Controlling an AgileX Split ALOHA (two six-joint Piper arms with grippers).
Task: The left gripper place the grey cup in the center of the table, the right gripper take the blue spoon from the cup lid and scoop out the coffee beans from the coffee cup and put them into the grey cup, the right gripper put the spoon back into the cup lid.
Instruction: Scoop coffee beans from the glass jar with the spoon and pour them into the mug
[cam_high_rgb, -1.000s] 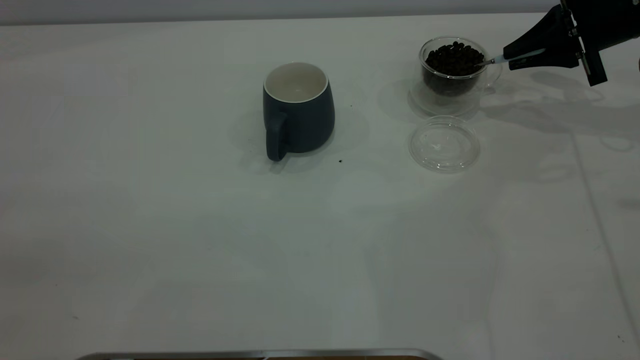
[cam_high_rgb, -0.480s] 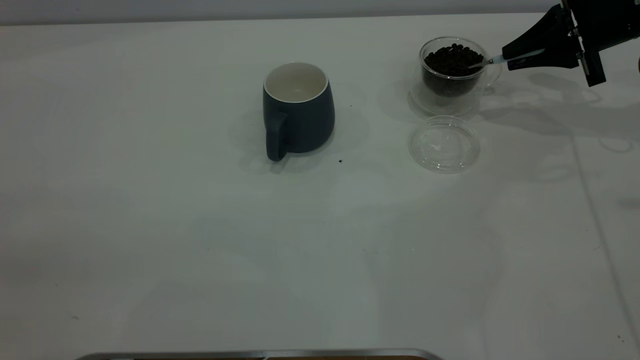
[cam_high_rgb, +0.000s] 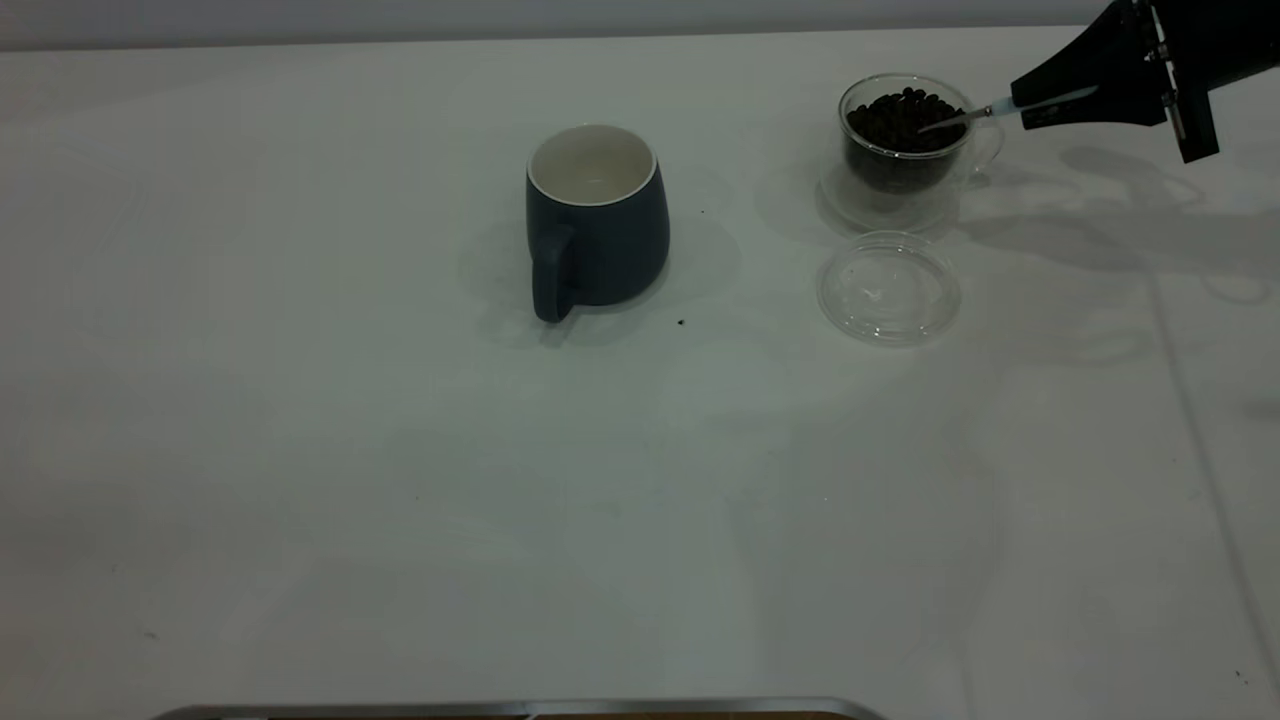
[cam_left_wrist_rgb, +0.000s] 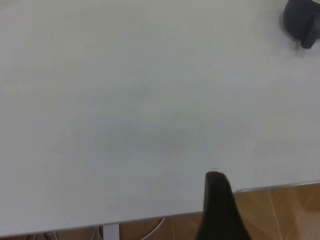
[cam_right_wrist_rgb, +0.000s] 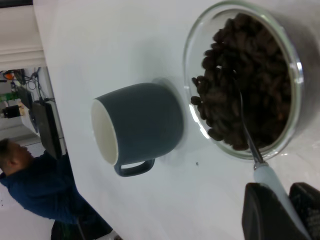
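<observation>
The right gripper (cam_high_rgb: 1030, 105) pinches the blue spoon (cam_high_rgb: 985, 111) by its handle, bowl dipped among the coffee beans (cam_high_rgb: 898, 118) in the coffee cup (cam_high_rgb: 905, 140). A level lift should keep beans aboard for the grey cup (cam_high_rgb: 597, 215), mid-table; the cup lid (cam_high_rgb: 888, 288) lies bare just beside the coffee cup. The left gripper (cam_left_wrist_rgb: 219, 207) waits over the white table's (cam_high_rgb: 400, 480) edge, empty, whether open or closed unreadable. A person sits beyond.
</observation>
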